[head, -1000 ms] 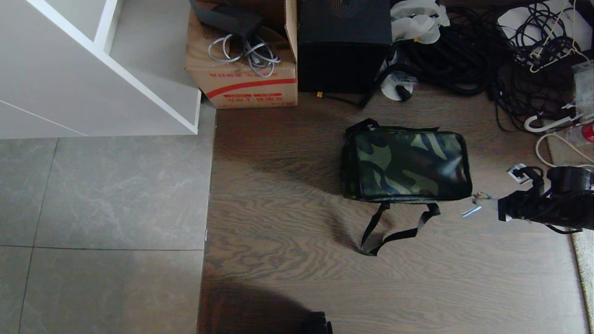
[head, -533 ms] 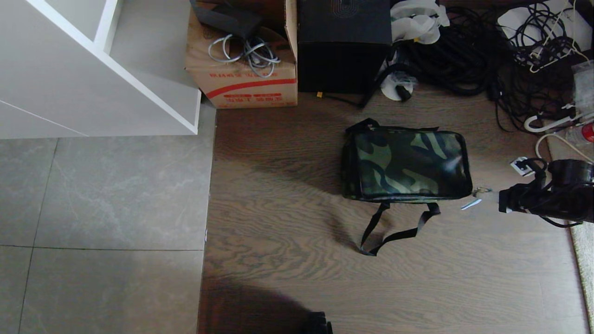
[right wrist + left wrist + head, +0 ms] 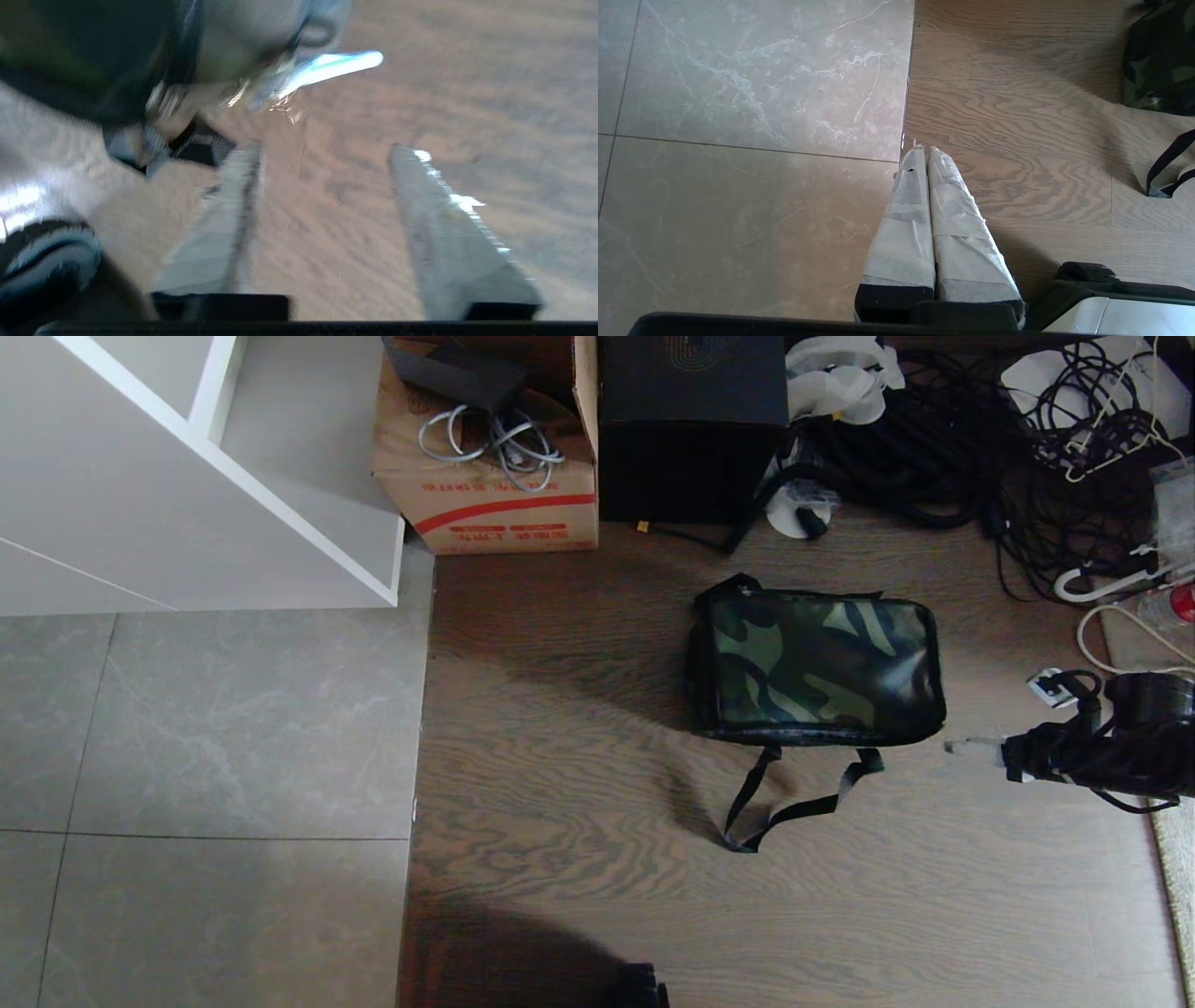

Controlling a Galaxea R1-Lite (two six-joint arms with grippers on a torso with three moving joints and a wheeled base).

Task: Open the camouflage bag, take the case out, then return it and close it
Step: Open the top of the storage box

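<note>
the camouflage bag [image 3: 817, 669] sits closed on the wooden floor [image 3: 579, 784], lid down, its black strap [image 3: 794, 798] trailing loose on the boards on the robot's side. the case cannot be seen in any view.

the right gripper [image 3: 957, 746] is low over the floor just off the bag's right end, pointing toward it. in the right wrist view its two fingers [image 3: 224, 219] stand clearly apart with bare wood between them and nothing held. the metal zip pull [image 3: 322, 67] hangs at the bag's corner just ahead of the fingertips, not between them; that view is blurred, so finer detail is not readable.

the left gripper [image 3: 920, 149] hangs over the seam where the grey tiles [image 3: 738, 140] meet the wood, well apart from the bag, its taped fingers pressed together on nothing.

behind the bag, against the far edge: a brown cardboard box [image 3: 485, 476] with a red stripe, a black cube-shaped box [image 3: 691, 429], and a tangle of black cables [image 3: 934, 457]. a white shelf unit [image 3: 187, 495] stands to the left.
</note>
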